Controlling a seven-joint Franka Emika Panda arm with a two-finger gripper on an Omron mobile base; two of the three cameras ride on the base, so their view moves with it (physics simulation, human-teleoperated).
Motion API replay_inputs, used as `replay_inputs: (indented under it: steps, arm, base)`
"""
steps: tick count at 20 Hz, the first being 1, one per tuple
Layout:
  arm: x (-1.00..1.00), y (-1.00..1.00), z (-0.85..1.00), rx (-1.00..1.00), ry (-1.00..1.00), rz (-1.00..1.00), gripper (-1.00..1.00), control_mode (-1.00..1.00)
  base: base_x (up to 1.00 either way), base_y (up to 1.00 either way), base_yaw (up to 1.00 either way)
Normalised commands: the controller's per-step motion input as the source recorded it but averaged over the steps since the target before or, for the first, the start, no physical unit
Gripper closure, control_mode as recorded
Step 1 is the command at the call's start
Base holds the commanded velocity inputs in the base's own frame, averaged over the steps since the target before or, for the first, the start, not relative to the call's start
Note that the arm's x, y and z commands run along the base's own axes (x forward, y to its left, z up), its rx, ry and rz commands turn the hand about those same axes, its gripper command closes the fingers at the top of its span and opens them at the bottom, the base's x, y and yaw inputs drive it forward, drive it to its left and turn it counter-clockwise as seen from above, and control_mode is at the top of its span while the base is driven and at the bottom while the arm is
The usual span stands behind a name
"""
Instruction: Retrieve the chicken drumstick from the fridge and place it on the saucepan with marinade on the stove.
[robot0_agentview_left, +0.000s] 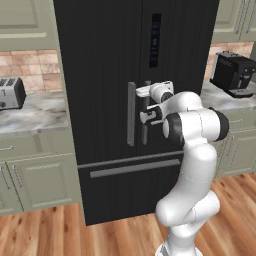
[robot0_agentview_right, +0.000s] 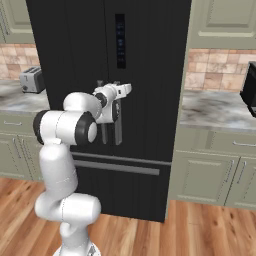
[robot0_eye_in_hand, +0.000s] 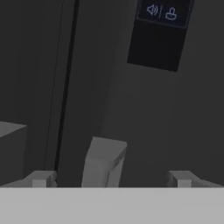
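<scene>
the fridge (robot0_agentview_left: 110, 90) towers dead centre, black, both doors shut, a dark door panel (robot0_eye_in_hand: 159, 33) with small icons high on the right-hand door. pale green cabinets (robot0_agentview_left: 35, 180) flank it on either side, marbled grey counter (robot0_agentview_right: 215, 107) running off to both sides with a brick backsplash behind. a silver toaster (robot0_agentview_left: 11, 92) sits on the counter off to the left, a black coffee machine (robot0_agentview_left: 232, 74) on the counter to the right. wood floor (robot0_agentview_right: 200, 230) below.

the white arm (robot0_agentview_left: 192, 165) rises in front of the fridge and bends forward, the hand up at the two long grey handles (robot0_agentview_left: 131, 114) by the door seam. the gripper (robot0_eye_in_hand: 109, 178) has its jaws spread wide, and in the hand view the top end of the right door's handle (robot0_eye_in_hand: 103, 159) stands between the two fingertips (robot0_eye_in_hand: 41, 178), not pinched, clear space on both sides. the other handle's end shows at the left edge of that view, outside the jaws.

the chicken drumstick can't be made out anywhere with those doors closed.
</scene>
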Motion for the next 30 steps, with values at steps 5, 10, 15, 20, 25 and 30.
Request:
replay_inputs:
  steps: [5, 10, 15, 20, 25, 30]
  arm:
    - [0.37, 0.0, -0.01, 0.0, 0.0, 0.0, -1.0, -1.0]
    - [0.23, 0.0, -0.08, 0.0, 0.0, 0.0, -1.0, -1.0]
    - [0.13, 0.0, -0.09, 0.0, 0.0, 0.0, -1.0, -1.0]
    - [0.19, 0.0, -0.07, 0.0, 0.0, 0.0, -1.0, -1.0]
    - [0.1, 0.0, -0.04, 0.0, 0.0, 0.0, -1.0, -1.0]
    - [0.21, 0.0, -0.05, 0.0, 0.0, 0.0, -1.0, -1.0]
  base:
    - [0.0, 0.0, 0.0]
    - [0.0, 0.0, 0.0]
    - [0.0, 0.0, 0.0]
    - [0.0, 0.0, 0.0]
    - [0.0, 0.0, 0.0]
    - [0.0, 0.0, 0.0]
